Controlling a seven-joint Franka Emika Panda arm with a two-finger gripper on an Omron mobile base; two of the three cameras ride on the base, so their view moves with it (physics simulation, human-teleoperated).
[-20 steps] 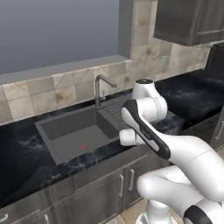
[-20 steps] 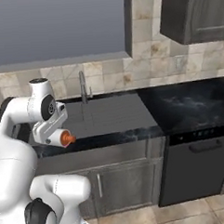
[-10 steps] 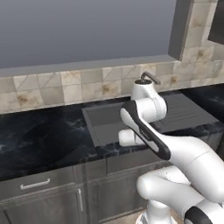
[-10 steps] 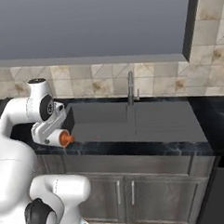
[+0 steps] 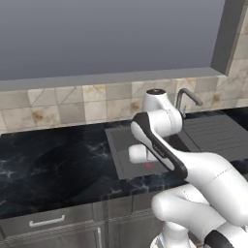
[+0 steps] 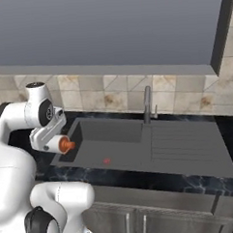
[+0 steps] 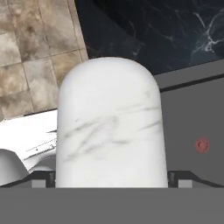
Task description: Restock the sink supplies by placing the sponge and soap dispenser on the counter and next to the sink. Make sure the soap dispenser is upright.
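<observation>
My gripper (image 6: 51,140) is shut on the soap dispenser (image 6: 61,144), a white bottle with an orange-red pump top. It is held lying sideways above the left end of the sink (image 6: 117,143), pump pointing toward the basin. In the hand view the bottle's white marbled body (image 7: 113,127) stands between my two finger tips (image 7: 43,177). From the left base view its white end (image 5: 137,154) pokes out past my forearm, over the sink (image 5: 121,152). The black marble counter (image 5: 53,164) stretches to the left of the basin. The sponge is out of view.
A curved grey faucet (image 6: 148,104) rises behind the basin, with a ribbed drainboard (image 6: 187,141) to its right. A small red mark (image 6: 107,161) lies on the sink floor. Tiled backsplash (image 5: 58,106) runs along the wall. Grey drawers (image 5: 46,223) sit below the counter.
The whole scene has slid rightward in both base views, so the base has driven left along the counter. The arm holds the same pose, with the soap dispenser still in its grip.
</observation>
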